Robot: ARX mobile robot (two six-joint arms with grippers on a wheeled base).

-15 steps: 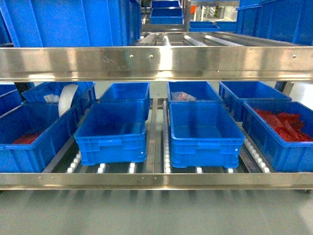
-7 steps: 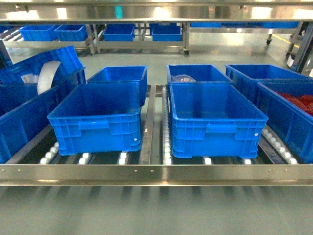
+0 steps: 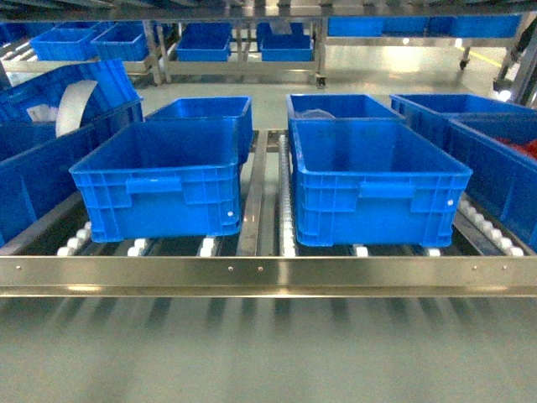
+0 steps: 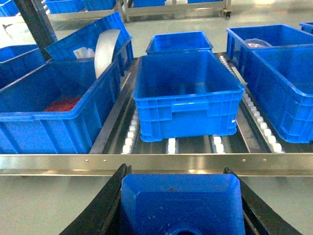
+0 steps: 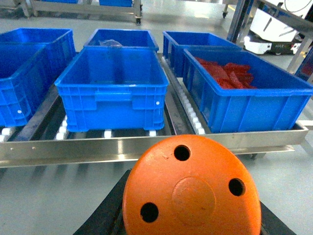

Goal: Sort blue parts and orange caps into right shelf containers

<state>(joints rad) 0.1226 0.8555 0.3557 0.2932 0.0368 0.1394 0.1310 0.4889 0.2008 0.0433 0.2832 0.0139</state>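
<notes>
Stainless steel formed the shiny shelf (image 3: 268,275), its riveted front rail running across the near side in the head view, with rows of small white rollers (image 3: 287,220) behind it. Two large rectangular bright blue plastic crates stood side by side on the rollers: the left crate (image 3: 159,178) and the right crate (image 3: 375,180), apart, with a steel divider strip between them. Both looked bare inside as far as their floors showed. Further crates sat behind and to either side, cut off by the frame edges; one at far right held red pieces (image 5: 226,73), and a tilted crate at far left carried a curved white sheet (image 4: 105,49) whose nature was hard to make out.

Neither arm appeared in the head view. In the left wrist view, the left gripper (image 4: 180,205) was clamped on a bright blue plastic box-shaped block (image 4: 181,203) with a round feature at its lower edge, partly cut off by the frame; its black fingers (image 4: 105,205) pressed both sides, near of the shelf rail. In the right wrist view, the right gripper (image 5: 190,205) gripped a round orange cap with three small holes (image 5: 190,188). The cap hid nearly all of the black fingers (image 5: 105,215), and it also sat near of the rail, facing the right crate.
</notes>
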